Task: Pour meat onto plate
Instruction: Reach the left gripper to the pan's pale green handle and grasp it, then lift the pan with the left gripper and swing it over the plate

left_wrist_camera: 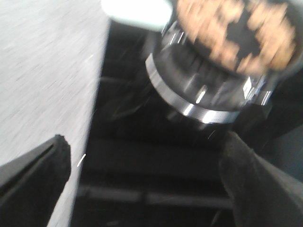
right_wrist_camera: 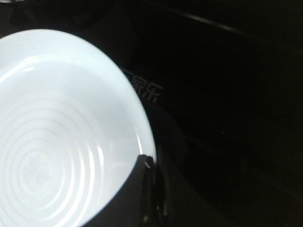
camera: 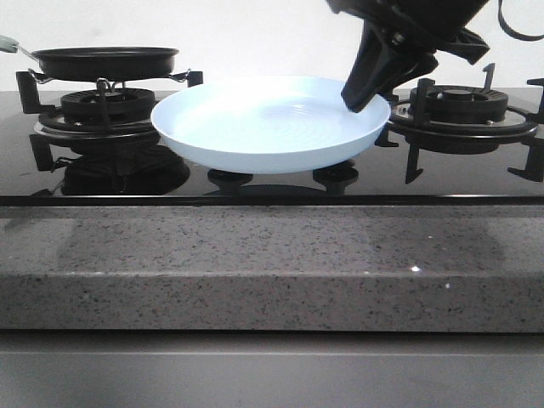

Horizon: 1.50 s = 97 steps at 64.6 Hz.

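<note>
The pale blue-white plate (camera: 272, 123) hangs low over the black glass hob between the two burners, and nothing lies in it. My right gripper (camera: 357, 98) comes down from the upper right and is shut on the plate's right rim. The right wrist view shows that rim (right_wrist_camera: 137, 118) pinched in my right gripper (right_wrist_camera: 151, 161). The meat (left_wrist_camera: 236, 33), blurred tan-brown pieces, lies in the black frying pan (camera: 106, 61) on the left burner; from the front the pan's wall hides it. My left gripper (left_wrist_camera: 147, 179) is open off to the left of that burner and holds nothing.
The frying pan's pale green handle (camera: 7, 42) points off to the left. A bare right burner with black grates (camera: 459, 106) stands just behind my right gripper. A speckled grey stone counter (camera: 255, 263) runs along the front of the hob.
</note>
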### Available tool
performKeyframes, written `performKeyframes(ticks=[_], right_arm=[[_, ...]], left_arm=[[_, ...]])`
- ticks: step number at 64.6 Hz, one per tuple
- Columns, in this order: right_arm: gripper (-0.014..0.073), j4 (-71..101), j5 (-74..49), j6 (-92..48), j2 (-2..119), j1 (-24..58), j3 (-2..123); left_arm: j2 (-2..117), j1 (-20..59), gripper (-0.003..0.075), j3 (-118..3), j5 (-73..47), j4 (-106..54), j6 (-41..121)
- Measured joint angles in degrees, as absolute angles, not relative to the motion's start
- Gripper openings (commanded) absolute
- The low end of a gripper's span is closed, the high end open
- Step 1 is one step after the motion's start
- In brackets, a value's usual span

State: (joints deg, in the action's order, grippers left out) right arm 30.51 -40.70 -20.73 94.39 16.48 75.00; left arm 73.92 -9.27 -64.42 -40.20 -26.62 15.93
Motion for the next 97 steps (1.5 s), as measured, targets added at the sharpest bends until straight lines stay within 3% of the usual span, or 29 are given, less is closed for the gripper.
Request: performKeyframes(ticks=[16,51,97], right_arm=[[-0.0068,30.51,-40.70,-20.73,94.39,16.48,75.00],[-0.0068,30.51,-40.70,-20.73,94.39,16.48,75.00],[-0.0068,30.51,-40.70,-20.73,94.39,16.48,75.00]], left_arm=[[84.47,-14.75,0.0617,-71.65,-41.76,-44.51,26.08],[104.13,-15.24,0.0617,-82.52,-44.68,-64.06,29.44],[107.11,-20.08,0.0617,-83.15,-54.93,-78.16,36.83]])
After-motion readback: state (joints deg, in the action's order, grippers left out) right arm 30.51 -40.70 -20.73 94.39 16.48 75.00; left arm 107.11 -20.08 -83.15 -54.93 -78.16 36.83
